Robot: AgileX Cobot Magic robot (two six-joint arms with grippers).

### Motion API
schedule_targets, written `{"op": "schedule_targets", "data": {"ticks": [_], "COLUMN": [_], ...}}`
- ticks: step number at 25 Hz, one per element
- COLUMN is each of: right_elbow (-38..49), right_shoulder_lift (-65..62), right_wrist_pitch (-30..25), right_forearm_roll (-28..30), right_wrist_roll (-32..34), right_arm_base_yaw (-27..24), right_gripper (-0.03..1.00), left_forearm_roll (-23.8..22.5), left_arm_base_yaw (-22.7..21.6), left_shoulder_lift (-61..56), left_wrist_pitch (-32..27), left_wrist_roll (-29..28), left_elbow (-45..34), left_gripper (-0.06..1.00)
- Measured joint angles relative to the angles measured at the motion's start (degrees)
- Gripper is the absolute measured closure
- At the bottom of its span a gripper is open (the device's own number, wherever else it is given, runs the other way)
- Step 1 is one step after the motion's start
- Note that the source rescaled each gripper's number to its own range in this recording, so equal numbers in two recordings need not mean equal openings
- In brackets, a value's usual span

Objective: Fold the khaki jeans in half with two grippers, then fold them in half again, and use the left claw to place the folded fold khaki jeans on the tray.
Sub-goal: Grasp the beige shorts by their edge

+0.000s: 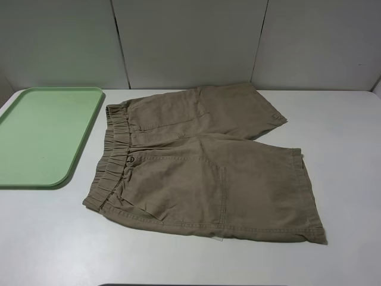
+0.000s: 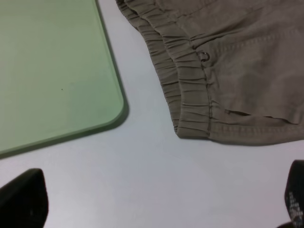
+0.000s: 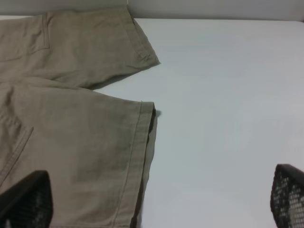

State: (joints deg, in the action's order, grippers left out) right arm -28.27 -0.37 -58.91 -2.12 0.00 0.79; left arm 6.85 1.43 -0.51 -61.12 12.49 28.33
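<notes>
The khaki jeans (image 1: 202,164) lie flat and unfolded on the white table, waistband toward the left, both legs pointing right. The pale green tray (image 1: 44,134) sits at the left, empty. Neither arm shows in the exterior high view. In the left wrist view the left gripper (image 2: 161,202) is open, its fingertips (image 2: 23,199) wide apart over bare table near the waistband corner (image 2: 192,128) and the tray corner (image 2: 111,111). In the right wrist view the right gripper (image 3: 156,202) is open, one fingertip (image 3: 26,199) over the near leg (image 3: 76,152), the other over bare table beside the hem.
Grey wall panels (image 1: 190,42) stand behind the table. A strip of bare table lies just below the shorts. The far leg's hem (image 1: 277,119) reaches toward the back right.
</notes>
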Motion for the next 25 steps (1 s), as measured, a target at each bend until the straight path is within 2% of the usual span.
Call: {"op": "schedule_targets", "data": {"ticks": [25], "right_elbow": [0.0], "right_shoulder_lift": [0.0], "right_wrist_pitch": [0.0], "right_forearm_roll": [0.0], "right_wrist_roll": [0.0], "right_arm_base_yaw": [0.0], "right_gripper": [-0.03], "left_forearm_roll": [0.0], "left_arm_base_yaw": [0.0], "left_shoulder_lift": [0.0], "left_wrist_pitch": [0.0], "left_wrist_roll": [0.0], "left_elbow": [0.0], "left_gripper": [-0.06]}}
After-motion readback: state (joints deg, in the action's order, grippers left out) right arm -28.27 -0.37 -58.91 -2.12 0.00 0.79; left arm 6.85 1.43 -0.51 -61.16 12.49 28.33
